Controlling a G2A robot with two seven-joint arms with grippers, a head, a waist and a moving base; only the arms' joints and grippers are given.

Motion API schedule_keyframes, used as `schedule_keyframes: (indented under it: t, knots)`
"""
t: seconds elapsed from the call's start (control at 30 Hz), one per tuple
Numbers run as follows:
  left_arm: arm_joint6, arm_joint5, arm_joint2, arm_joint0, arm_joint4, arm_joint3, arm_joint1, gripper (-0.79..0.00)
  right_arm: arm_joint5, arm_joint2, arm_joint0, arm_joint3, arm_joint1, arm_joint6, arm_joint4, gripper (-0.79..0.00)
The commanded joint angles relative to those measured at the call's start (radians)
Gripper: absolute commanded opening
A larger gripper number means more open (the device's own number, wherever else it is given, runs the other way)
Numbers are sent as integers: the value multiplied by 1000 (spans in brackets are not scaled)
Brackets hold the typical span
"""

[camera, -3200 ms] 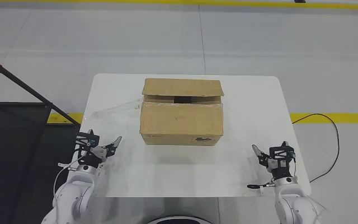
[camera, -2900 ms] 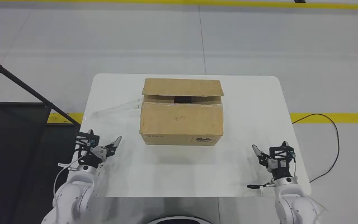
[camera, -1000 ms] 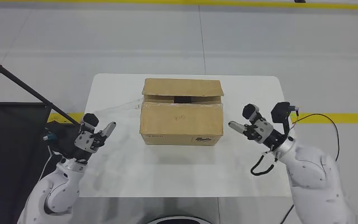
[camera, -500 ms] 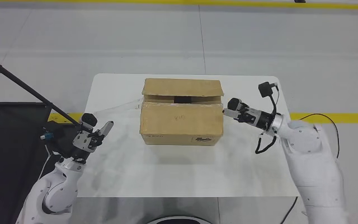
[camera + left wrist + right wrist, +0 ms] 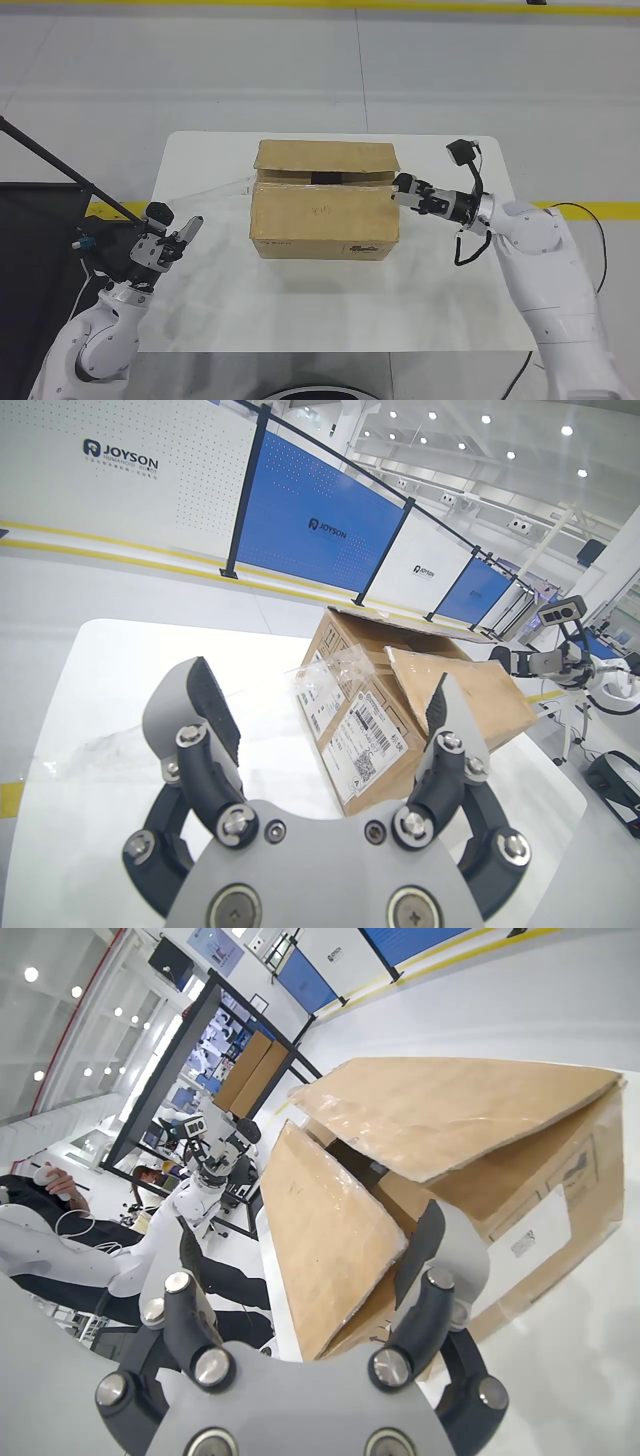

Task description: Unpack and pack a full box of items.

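Trouble could start at the near flap [image 5: 325,1228]. The cardboard box [image 5: 325,212] sits in the middle of the top view, on the white bench [image 5: 300,310], with its flaps mostly down. The right claw [image 5: 400,188], just right of the middle, is at the box's top corner with its fingers apart. If it pushes sideways and misses the flap edge, the box may slide or the card may tear. The left claw [image 5: 320,687], at the lower left, is also wide apart and well away from the box, so nothing holds the box steady.

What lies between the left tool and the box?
Mostly bare table; clear plastic film trails from the box corner toward the left tool, seen in top and left wrist views.
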Motion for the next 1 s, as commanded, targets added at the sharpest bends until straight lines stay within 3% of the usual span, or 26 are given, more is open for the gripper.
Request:
schedule_keyframes:
  t: [0.0,0.27,0.63,0.8,0.97]
  knots:
    - [0,0,0,0,0,0,0,0,-13,-2,2,-2,2,19,28,0]
    - [3,3,10,1,7,-9,-2,0,-24,-26,-29,-97,21,55,134,0]
    - [20,32,38,-5,39,-22,-8,0,-68,-54,-118,-278,100,11,145,0]
    - [18,140,43,-24,81,-1,-12,0,-92,-71,-133,-308,130,-13,153,0]
    - [-1,234,100,-77,192,58,-17,0,-117,-99,-142,-339,160,-38,153,0]
